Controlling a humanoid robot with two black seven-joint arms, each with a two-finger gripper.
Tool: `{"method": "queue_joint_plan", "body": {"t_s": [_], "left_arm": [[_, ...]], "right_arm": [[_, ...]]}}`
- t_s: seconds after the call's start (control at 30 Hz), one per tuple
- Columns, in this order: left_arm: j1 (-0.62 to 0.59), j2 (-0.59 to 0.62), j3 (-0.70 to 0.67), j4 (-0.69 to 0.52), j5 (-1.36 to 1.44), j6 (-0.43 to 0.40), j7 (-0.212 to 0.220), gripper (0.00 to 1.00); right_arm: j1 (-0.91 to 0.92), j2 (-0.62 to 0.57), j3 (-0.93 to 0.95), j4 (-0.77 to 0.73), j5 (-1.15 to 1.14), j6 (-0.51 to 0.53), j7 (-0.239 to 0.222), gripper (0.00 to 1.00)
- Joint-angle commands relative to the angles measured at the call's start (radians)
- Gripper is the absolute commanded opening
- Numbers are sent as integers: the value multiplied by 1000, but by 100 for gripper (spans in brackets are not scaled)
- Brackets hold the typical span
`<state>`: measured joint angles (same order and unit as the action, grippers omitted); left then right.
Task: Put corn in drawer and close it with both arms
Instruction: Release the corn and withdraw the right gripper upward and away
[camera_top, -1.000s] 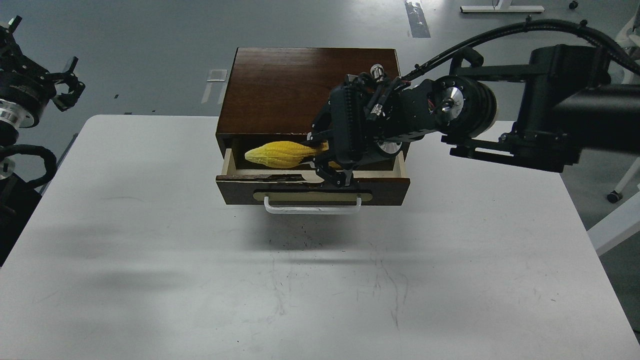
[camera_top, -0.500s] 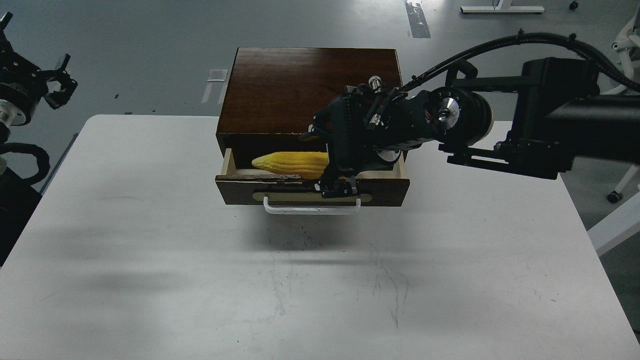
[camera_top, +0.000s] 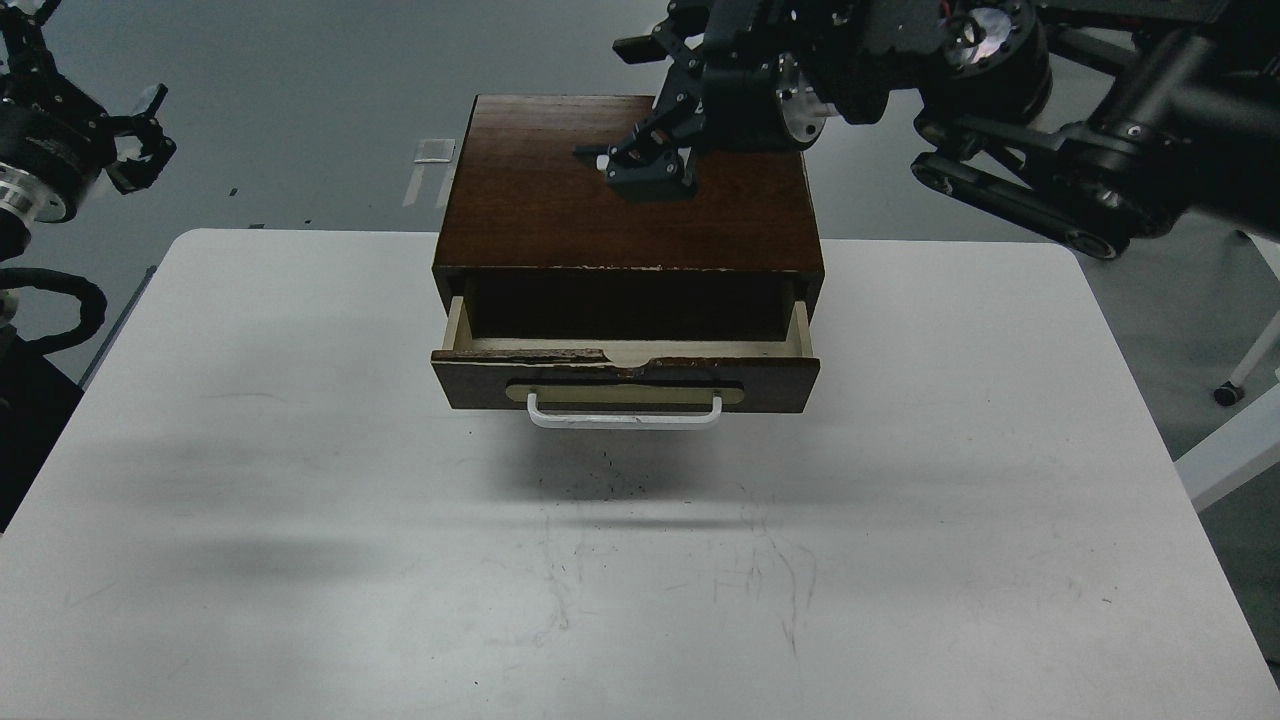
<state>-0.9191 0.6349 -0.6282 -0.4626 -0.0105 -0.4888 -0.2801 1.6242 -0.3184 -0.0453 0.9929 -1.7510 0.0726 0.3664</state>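
Observation:
The dark brown drawer (camera_top: 625, 380) stands pulled out of the wooden cabinet (camera_top: 620, 190), its white bar handle (camera_top: 623, 417) facing me. The corn does not show; the drawer's inside is dark and shadowed. My right gripper (camera_top: 640, 110) hangs open and empty above the cabinet's top, well above the drawer. My left gripper (camera_top: 140, 140) is off the table at the far left, high up, with its prongs spread and nothing in them.
The cabinet sits at the back middle of a white table (camera_top: 300, 500). Grey floor lies behind and to the sides. My right arm (camera_top: 1050, 190) crosses the upper right over the table's back corner.
My right gripper let go of the corn in the drawer and rose up and back over the cabinet top. The corn is no longer visible. The left gripper barely moved.

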Motion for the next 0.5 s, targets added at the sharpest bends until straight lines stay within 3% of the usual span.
{"method": "queue_joint_plan", "body": {"t_s": [0.0,0.13,0.47], "left_arm": [[3,45,-1,-92,111,0,-5,89],[-6,52,-2,-180,190,0,-4,86],[2,167,-2,-701,723,0,-7,82]], "right_arm": [[-1,-23,15,-98,304,4,-1,100],[-15,-109,16,-125,514,24,-6,100],[-164,-304,39,-186,1258,108,-17,100]]}}
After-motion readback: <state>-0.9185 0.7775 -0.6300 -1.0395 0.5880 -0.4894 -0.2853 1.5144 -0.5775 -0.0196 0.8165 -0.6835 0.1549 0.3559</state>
